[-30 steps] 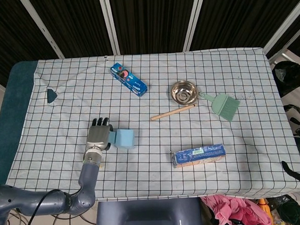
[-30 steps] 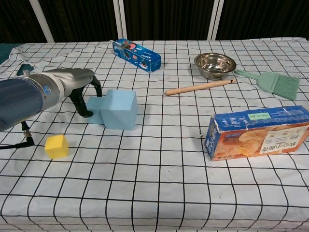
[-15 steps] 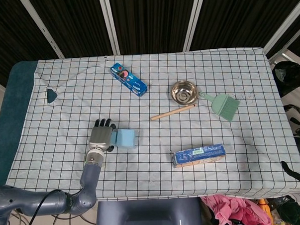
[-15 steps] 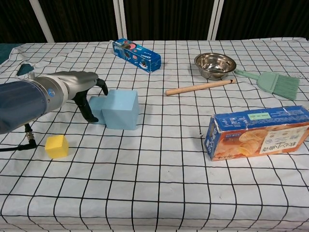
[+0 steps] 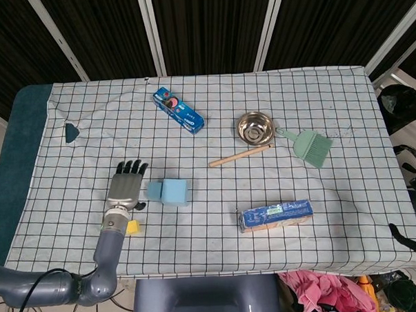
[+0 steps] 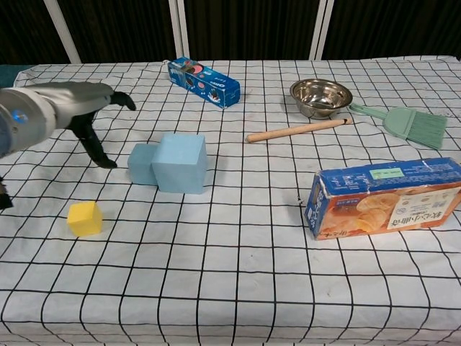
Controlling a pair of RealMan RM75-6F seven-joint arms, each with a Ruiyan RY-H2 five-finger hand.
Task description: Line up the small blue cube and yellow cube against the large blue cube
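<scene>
On the checked tablecloth (image 5: 282, 263), at its left side, the left hand (image 5: 124, 188) is seen raised with its fingers spread and nothing held in it, just apart from the cubes. Below it, near the wrist in the head view, the yellow cube (image 6: 85, 218) is found lying alone, apart from the other two. To its right, the small blue cube (image 6: 141, 164) is set touching the left face of the large blue cube (image 6: 179, 163), the pair forming a short row (the yellow one not yet joined to it). Further back, a blue biscuit packet (image 5: 179, 110) is laid at an angle. Toward the right half, a wooden stick (image 5: 239, 156) is seen just beside a steel bowl (image 5: 254, 128), and a green brush (image 5: 310, 146) is placed next to the bowl. Nearer the front edge, a blue and orange snack box (image 6: 387, 196) is shown lying on its long side. The right hand is shown only at the right edge of the head view.
</scene>
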